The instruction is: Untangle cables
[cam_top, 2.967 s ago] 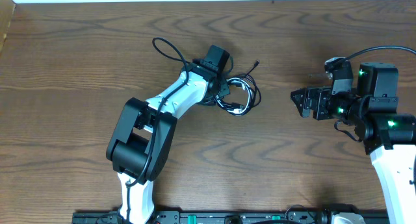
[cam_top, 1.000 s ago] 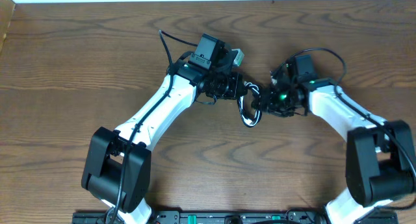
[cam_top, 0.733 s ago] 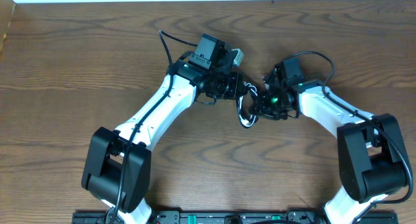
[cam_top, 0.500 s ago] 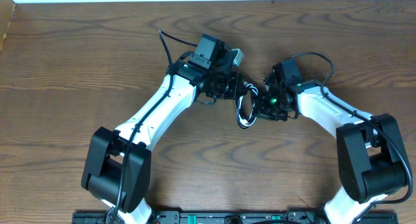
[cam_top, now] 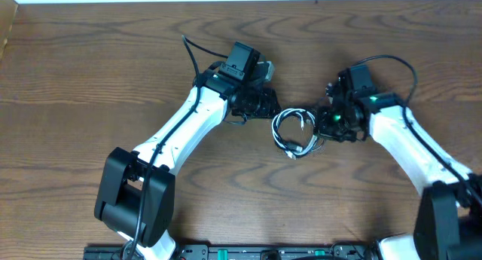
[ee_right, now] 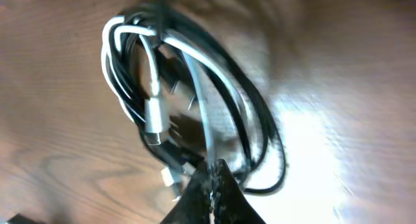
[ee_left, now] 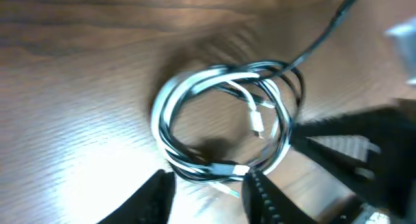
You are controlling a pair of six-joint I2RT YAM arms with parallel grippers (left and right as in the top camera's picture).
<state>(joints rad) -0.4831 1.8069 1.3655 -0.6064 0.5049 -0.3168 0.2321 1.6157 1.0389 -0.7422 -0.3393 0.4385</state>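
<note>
The cables (cam_top: 290, 145) lie as a round coil of black and white strands on the table between my two arms. My left gripper (cam_top: 269, 108) stands open just left of the coil. In the left wrist view its fingers (ee_left: 156, 197) straddle bare wood, and the coil (ee_left: 162, 113) lies just ahead with a plug near the right fingertip. My right gripper (cam_top: 323, 126) is at the coil's right side. In the right wrist view it (ee_right: 211, 172) is shut on a pale strand of the coil (ee_right: 123, 62), beside a silver plug (ee_right: 153, 117).
A black tail of cable (ee_left: 325, 36) runs from the coil toward the far right in the left wrist view. My right gripper's body (ee_left: 351, 152) sits close beside the coil there. A cardboard edge (cam_top: 6, 26) shows at the table's far left.
My left gripper has opened and let go of the coil. My right gripper, shut on a strand, has moved in to the coil, and it now lies as a rounder loop.
</note>
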